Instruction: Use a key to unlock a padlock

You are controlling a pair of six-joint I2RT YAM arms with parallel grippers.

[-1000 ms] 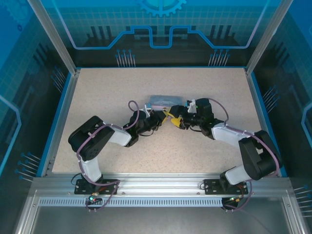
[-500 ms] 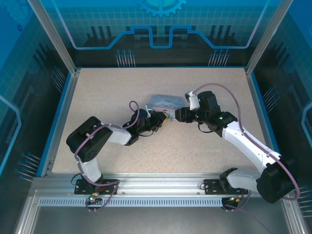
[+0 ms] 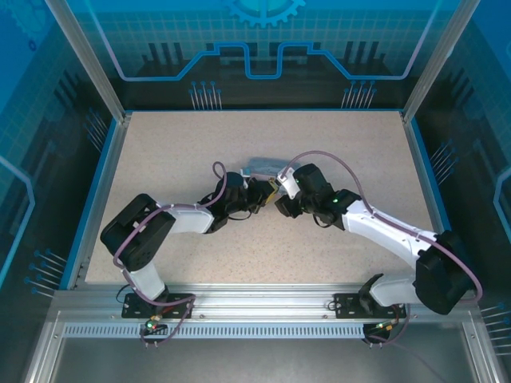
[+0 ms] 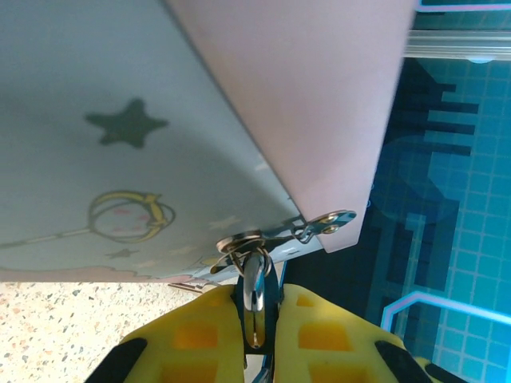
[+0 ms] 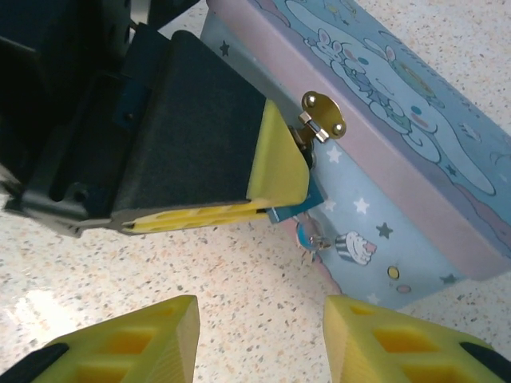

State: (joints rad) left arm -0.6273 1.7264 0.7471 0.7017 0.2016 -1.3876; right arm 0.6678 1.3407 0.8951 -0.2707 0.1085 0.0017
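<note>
Tabletop (image 5: 239,287), padlock (image 4: 254,291) half inside left hand (image 4: 257,327)

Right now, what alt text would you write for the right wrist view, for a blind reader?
The left pincer, shut, is at the front of a pale blue cartoon tin, just below its brass hasp. The right pincer hangs open in the foreground above the speckled table.

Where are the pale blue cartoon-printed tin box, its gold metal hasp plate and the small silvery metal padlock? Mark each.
Pale blue cartoon-printed tin box (image 5: 399,239): right wrist view, starred front wall.
Gold metal hasp plate (image 5: 322,115): right wrist view, plate's centre.
Small silvery metal padlock (image 4: 254,294): left wrist view, its shiny middle.
</note>
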